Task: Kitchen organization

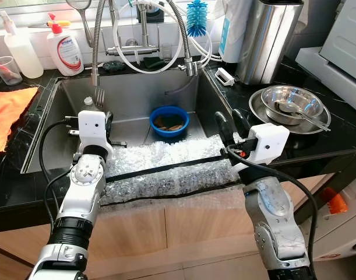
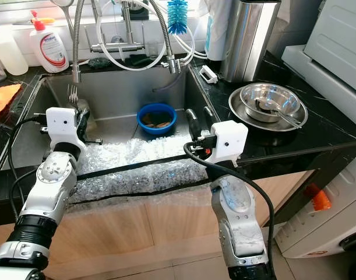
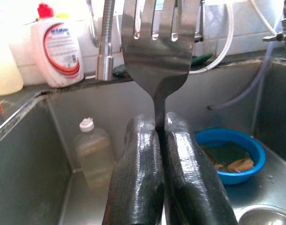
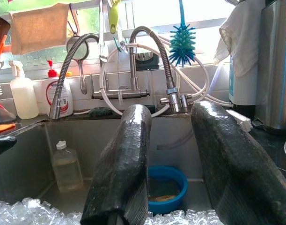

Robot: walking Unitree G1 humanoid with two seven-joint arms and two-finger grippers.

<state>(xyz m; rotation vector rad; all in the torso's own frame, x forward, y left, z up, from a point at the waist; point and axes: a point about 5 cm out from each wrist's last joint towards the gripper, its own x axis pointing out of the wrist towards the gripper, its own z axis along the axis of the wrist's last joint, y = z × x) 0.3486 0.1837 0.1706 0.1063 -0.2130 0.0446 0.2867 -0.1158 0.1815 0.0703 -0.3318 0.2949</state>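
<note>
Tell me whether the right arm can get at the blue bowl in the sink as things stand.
Probably yes. The right gripper is open and empty at the sink's front right edge, and the blue bowl sits just ahead of it with nothing between. The left gripper, shut on a fork, stays off to the other side.

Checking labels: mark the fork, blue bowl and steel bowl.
fork (image 3: 156, 56), left wrist view, base of tines.
blue bowl (image 1: 156, 114), left eye view, left rim.
steel bowl (image 1: 309, 100), left eye view, right inner wall.

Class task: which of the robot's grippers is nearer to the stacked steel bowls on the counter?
Right. The right gripper, open, hangs over the sink's right edge, just beside the steel bowls. The left gripper, shut on a fork, is across the sink at its left side.
</note>
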